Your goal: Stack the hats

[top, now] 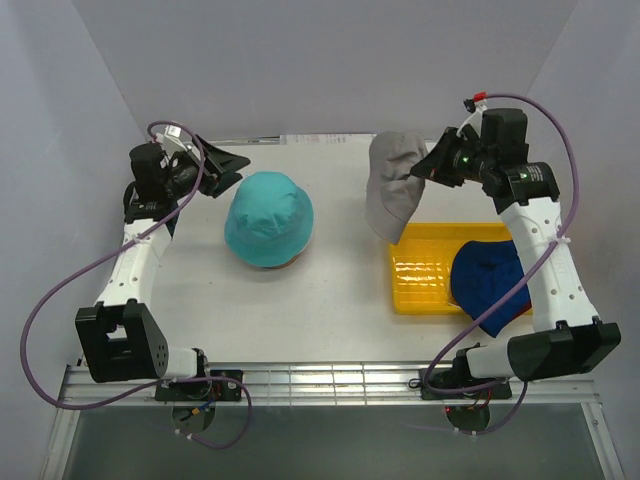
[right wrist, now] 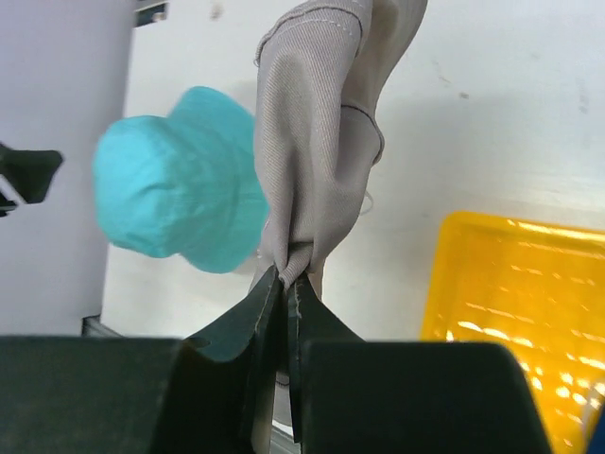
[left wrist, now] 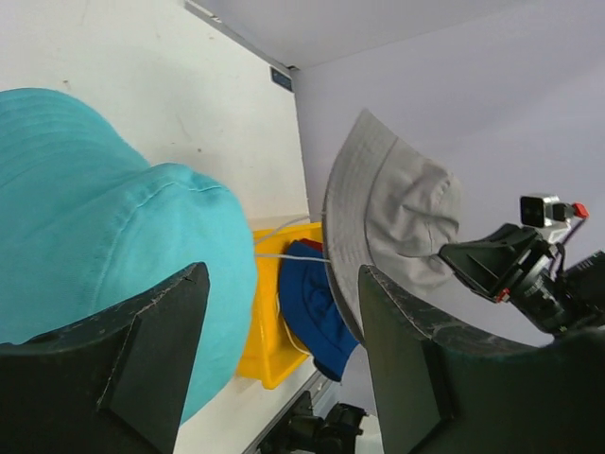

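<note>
The right fingers were clenched on a fold of the crown of the grey hat, which hung limp and clear of the surface at about 1 o'clock in the top view. Its lower edge dangled over the far corner of the yellow tray. The teal hat sat crown-up near the middle, at roughly 8 o'clock from the grey one. The blue hat lay in the tray at 4 o'clock, spilling over its near rim. The left fingers stood spread and grasped nothing, at 10 o'clock just beside the teal hat. The step in hand looked like carrying the grey hat onto the teal. Pinched at the crown, the grey hat hung folded with its crown collapsed, so it would likely drape lopsided if simply dropped. Best to carry it toward 8 o'clock high enough for the trailing brim to clear the teal crown, then lower it opening-down. The idle left fingers could take the free brim and spread it. The right grip should let go only once the crown was seated, without dragging the teal hat sideways.
</note>
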`<state>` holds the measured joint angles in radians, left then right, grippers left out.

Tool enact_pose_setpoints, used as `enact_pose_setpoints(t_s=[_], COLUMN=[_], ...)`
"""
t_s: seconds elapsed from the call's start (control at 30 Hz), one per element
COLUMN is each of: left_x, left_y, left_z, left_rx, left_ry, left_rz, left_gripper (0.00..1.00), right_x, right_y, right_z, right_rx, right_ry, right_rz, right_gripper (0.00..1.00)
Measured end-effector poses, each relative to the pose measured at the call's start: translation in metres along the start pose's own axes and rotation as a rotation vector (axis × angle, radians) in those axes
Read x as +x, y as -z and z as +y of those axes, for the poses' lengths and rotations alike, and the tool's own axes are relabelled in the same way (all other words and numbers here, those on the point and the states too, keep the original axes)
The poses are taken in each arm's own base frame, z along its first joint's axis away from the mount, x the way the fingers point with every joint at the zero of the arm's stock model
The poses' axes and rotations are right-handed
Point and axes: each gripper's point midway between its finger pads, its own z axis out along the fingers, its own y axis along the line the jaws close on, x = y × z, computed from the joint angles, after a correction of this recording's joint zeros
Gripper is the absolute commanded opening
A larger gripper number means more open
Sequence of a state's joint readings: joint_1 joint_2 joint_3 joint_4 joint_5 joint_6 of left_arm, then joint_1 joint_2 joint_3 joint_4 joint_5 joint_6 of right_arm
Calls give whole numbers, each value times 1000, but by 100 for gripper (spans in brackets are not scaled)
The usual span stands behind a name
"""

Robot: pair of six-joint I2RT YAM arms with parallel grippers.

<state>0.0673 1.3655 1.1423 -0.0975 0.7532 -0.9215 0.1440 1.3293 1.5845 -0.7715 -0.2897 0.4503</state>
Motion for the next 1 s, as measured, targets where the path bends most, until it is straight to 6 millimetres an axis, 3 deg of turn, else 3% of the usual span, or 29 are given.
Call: enact_pose_setpoints(t_s=[0.2, 0.4, 0.53, 0.73, 1.0], left_x=[-3, 9, 27, 37, 37], left_y=[2, -5, -14, -26, -44], left_z=[-37, -65, -81, -99, -104], left_rx=[124, 184, 208, 263, 303], left_ry=[24, 62, 86, 121, 176], left_rz=[-9, 9, 43, 59, 57], left_gripper=[76, 77, 77, 77, 77], right_x=[-26, -59, -69, -60, -46], right_y=[-20, -10, -4, -11, -26], right_z=[67, 127, 160, 191, 211], right_rx=[-231, -420, -519, -597, -631], right_ry=[36, 60, 75, 78, 76], right_rz=[-25, -96, -122, -83, -28], right_gripper=[8, 8, 8, 8, 8])
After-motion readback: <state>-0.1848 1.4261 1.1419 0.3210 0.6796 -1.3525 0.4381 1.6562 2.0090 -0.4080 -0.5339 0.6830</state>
